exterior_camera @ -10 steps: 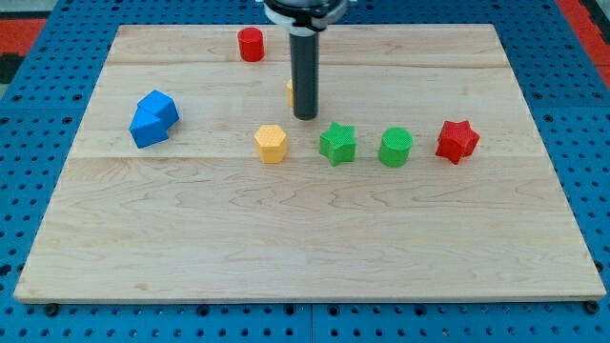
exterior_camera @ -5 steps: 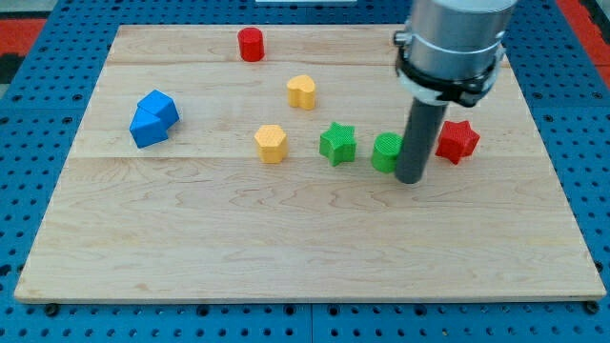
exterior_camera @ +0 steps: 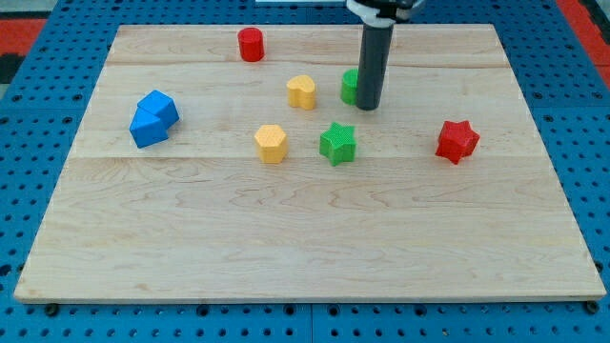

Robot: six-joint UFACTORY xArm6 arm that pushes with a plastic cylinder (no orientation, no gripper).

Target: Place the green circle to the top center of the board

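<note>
The green circle (exterior_camera: 350, 86) lies in the upper middle of the wooden board (exterior_camera: 305, 238), partly hidden behind my rod. My tip (exterior_camera: 368, 106) touches the board right against the circle's lower right side. The green star (exterior_camera: 337, 143) sits below the circle, apart from it.
A yellow heart (exterior_camera: 302, 91) lies left of the green circle. A yellow hexagon (exterior_camera: 271, 143) sits left of the green star. A red cylinder (exterior_camera: 251, 45) stands at the top. A red star (exterior_camera: 457, 140) is at the right. A blue block (exterior_camera: 153, 118) is at the left.
The green circle has moved from beside the red star up and left to the upper middle of the board. My tip has moved up and left with it.
</note>
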